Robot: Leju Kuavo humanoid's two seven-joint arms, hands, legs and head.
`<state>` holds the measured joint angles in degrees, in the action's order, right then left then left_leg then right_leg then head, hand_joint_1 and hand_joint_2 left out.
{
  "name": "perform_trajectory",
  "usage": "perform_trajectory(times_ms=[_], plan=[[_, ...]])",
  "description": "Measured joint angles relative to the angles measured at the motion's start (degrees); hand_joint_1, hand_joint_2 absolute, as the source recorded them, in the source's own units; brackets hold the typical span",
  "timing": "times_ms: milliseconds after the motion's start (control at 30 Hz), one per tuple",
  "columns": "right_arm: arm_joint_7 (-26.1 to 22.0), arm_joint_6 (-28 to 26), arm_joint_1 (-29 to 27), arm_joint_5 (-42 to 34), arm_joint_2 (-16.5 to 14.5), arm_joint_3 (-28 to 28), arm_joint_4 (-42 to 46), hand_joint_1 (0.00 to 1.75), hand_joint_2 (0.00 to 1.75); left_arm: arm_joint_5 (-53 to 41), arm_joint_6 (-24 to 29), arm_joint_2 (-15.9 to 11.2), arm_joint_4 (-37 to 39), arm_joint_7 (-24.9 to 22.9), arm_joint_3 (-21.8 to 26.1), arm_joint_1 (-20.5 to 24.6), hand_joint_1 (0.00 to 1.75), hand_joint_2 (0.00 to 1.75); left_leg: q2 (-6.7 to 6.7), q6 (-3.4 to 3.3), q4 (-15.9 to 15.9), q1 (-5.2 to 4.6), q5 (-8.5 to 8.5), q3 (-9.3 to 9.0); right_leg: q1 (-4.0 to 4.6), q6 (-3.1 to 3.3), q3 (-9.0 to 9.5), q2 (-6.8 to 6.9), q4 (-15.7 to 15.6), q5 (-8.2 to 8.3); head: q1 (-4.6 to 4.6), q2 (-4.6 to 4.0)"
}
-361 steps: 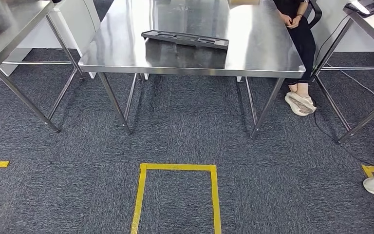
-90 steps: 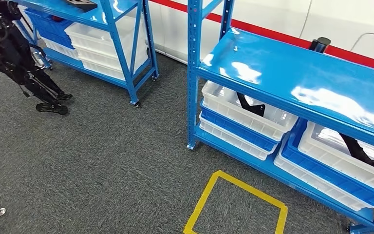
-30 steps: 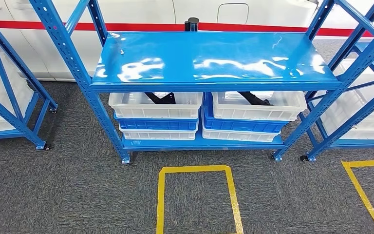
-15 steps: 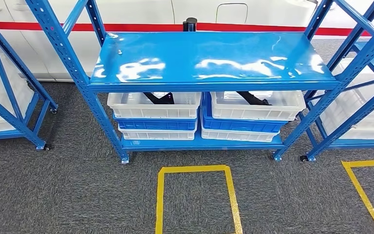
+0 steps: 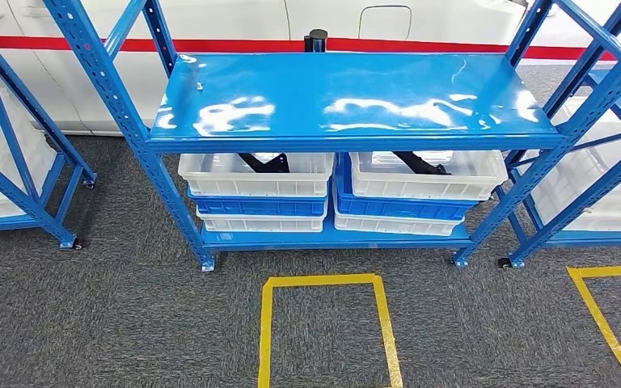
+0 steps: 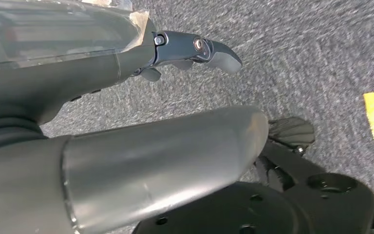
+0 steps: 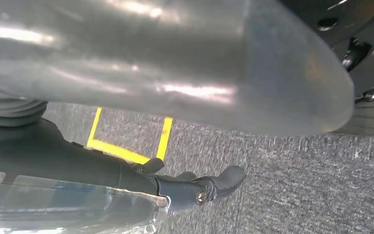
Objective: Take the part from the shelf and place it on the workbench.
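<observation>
The robot stands facing the blue shelf (image 5: 348, 97), its feet short of the yellow floor square (image 5: 327, 323) taped on the grey carpet, and both arms hang at its sides. The left hand (image 6: 195, 51) points down at the carpet with its fingers stretched out and nothing in them, and the right hand (image 7: 195, 187) hangs the same way, fingers extended and empty. The parts sit low, under the bare glossy top deck: a black part (image 5: 265, 162) lies in the upper white bin on the left (image 5: 255, 186), and another black part (image 5: 422, 163) lies in the upper white bin on the right (image 5: 420, 186), each bin stacked on blue and white bins below it. Only a slanted arm of each part shows above the bin walls, so the full shape is hidden. From what shows, I judge them to be rigid moulded or metal brackets, stiff, not fragile, probably light enough for one hand but long and lopsided, so likely to swing if caught at one end. The smooth black surface may be slippery. The safest hold looks to be around the raised bar nearer its middle, and the deck close overhead leaves little room to reach in from above.
</observation>
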<state>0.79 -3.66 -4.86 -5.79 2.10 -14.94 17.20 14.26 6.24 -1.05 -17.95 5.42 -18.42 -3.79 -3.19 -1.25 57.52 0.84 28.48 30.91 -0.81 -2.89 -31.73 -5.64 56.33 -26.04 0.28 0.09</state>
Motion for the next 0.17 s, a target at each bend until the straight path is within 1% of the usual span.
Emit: perform_trajectory(times_ms=[133, 167], plan=[[-0.19, 1.13, -1.0, 1.83, -0.4, 3.93, 1.28, 0.0, 0.0, -4.44, -1.94, 0.21, -1.17, -1.7, 5.09, -1.21, 0.0, 0.0, 0.0, 0.02, 0.0, 0.0, 0.01, 0.0, 0.0, 0.0, -0.02, 0.0, 0.0, -0.01, -0.01, 0.0], [-0.22, 1.28, -1.12, 2.05, -0.45, 4.41, 1.44, 0.0, 0.0, -4.98, -2.17, 0.23, -1.32, -1.9, 5.71, -1.34, 0.0, 0.0, 0.0, 0.02, 0.0, 0.0, 0.01, 0.0, 0.0, 0.01, -0.03, 0.0, 0.0, -0.01, -0.01, 0.0]])
